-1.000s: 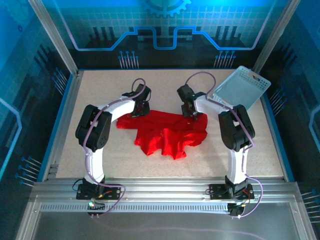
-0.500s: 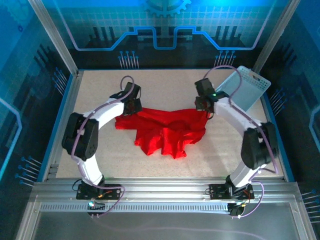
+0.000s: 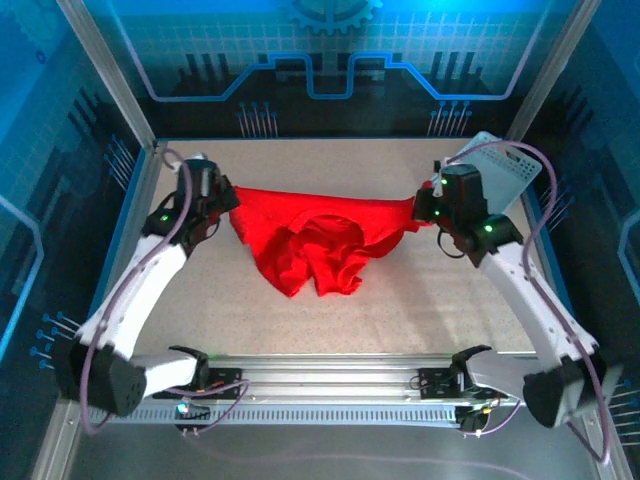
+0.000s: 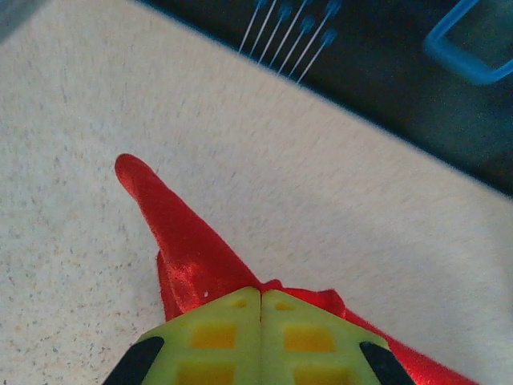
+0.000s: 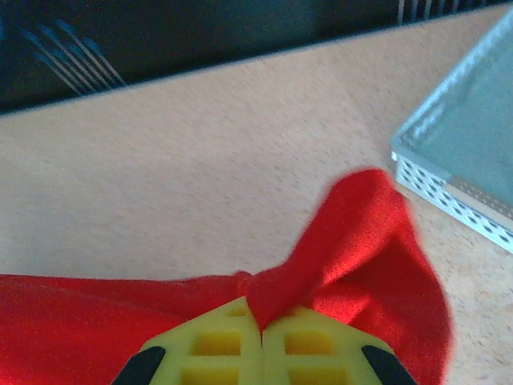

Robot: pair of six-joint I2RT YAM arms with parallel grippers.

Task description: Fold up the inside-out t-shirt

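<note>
My left end effector (image 3: pixel 215 200) and right end effector (image 3: pixel 430 208), each clamped shut on an edge of the red t-shirt (image 3: pixel 310 240), hold it stretched across the far worktop (image 3: pixel 400 310).

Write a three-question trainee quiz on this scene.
1. True or false: the left gripper and right gripper are both shut on the shirt.
2. The basket sits at the table's: A) far right corner B) near left corner C) centre.
3. Fill in: the gripper nearer the basket is the ___ one.
Key: 1 true; 2 A; 3 right.
</note>
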